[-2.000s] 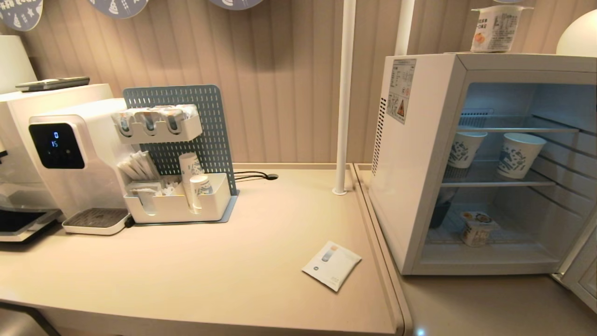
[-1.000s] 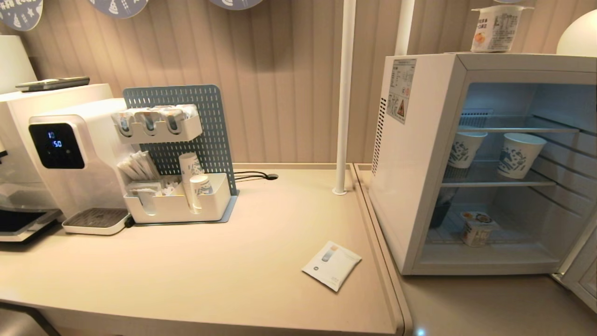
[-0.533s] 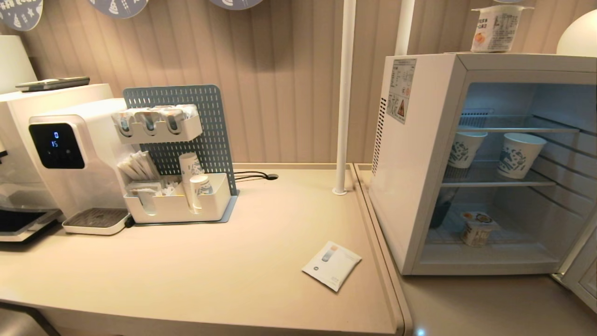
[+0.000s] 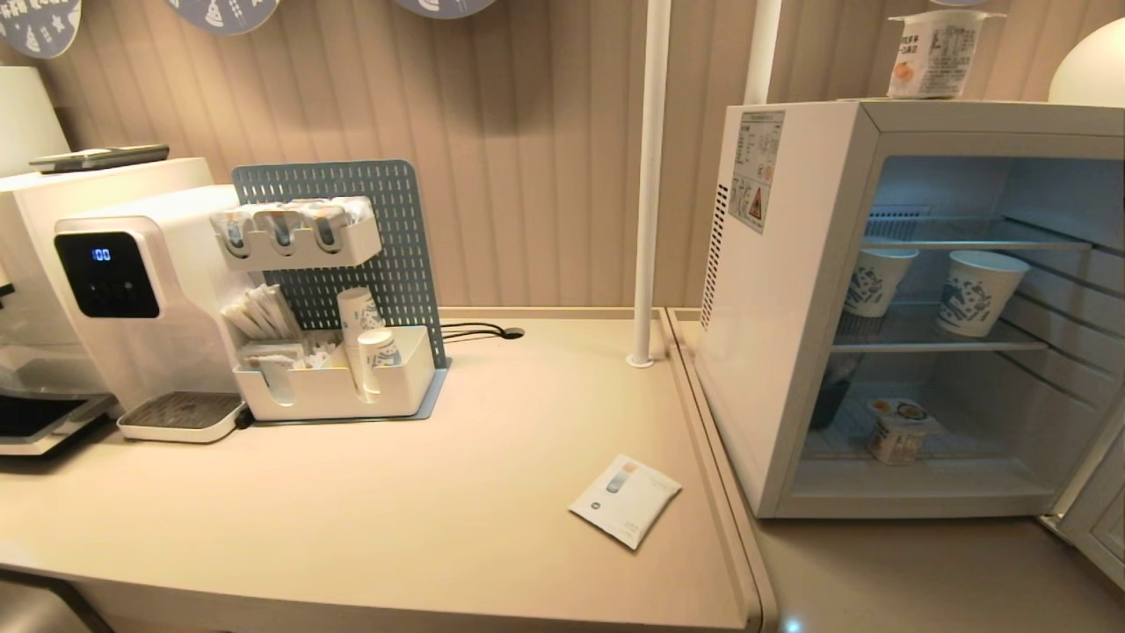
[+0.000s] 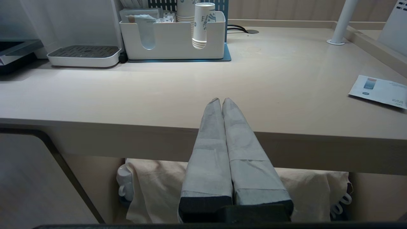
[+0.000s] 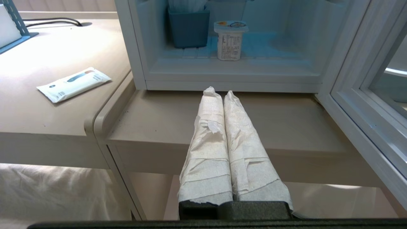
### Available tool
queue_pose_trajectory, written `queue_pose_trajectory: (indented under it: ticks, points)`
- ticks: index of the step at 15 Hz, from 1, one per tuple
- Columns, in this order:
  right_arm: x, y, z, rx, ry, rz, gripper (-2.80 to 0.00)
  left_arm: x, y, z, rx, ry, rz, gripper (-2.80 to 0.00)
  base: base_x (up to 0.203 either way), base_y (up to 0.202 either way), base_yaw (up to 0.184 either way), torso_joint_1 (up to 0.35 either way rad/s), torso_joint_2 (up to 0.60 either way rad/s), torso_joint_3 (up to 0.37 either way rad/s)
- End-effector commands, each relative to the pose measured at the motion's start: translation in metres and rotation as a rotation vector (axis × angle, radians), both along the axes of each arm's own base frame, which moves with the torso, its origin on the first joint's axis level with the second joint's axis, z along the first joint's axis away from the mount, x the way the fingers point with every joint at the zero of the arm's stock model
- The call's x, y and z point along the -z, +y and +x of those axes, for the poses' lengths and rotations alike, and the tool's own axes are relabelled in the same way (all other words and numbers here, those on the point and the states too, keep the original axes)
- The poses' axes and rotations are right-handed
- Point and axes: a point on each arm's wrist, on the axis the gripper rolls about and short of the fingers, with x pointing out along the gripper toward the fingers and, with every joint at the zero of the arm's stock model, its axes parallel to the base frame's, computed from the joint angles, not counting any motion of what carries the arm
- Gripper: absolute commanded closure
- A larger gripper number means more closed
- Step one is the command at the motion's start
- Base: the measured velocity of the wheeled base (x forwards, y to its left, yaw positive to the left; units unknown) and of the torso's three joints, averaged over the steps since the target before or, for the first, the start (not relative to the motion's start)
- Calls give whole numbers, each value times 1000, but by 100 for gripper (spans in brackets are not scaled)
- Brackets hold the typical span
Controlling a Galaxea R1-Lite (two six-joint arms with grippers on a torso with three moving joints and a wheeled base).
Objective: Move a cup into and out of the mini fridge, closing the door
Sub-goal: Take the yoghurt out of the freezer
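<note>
The mini fridge stands on the lower counter at the right with its door swung open to the right. A small white cup with a yellow and orange foil lid stands upright on the fridge floor, also seen in the right wrist view as the cup. A similar cup sits on top of the fridge. My right gripper is shut and empty, low in front of the counter before the fridge opening. My left gripper is shut and empty at the table's front edge. Neither arm shows in the head view.
Two blue-patterned paper cups stand on the middle wire shelf. A blue container sits left of the cup. A white sachet lies on the table near the fridge. A water dispenser, an organiser and a white pole stand behind.
Only the digits on the water dispenser's display differ. The fridge, the cups and the door stand as before.
</note>
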Motion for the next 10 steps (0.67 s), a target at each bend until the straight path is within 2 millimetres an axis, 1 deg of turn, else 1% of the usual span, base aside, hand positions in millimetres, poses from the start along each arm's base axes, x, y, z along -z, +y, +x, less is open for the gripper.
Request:
queue_pose_trajectory:
  ticks: [1,6,10]
  points:
    - [-2,0,5,0,64,-1,0,0,0,0,1,1,-1,0,0,0,0,0,0,0]
    - [-3,0,12,-2,162,-1,0,1,0,0,0,2,-1,0,0,0,0,0,0,0]
    - [-4,0,30,-10,388,-3,0,0,0,0,0,1,-1,0,0,0,0,0,0,0]
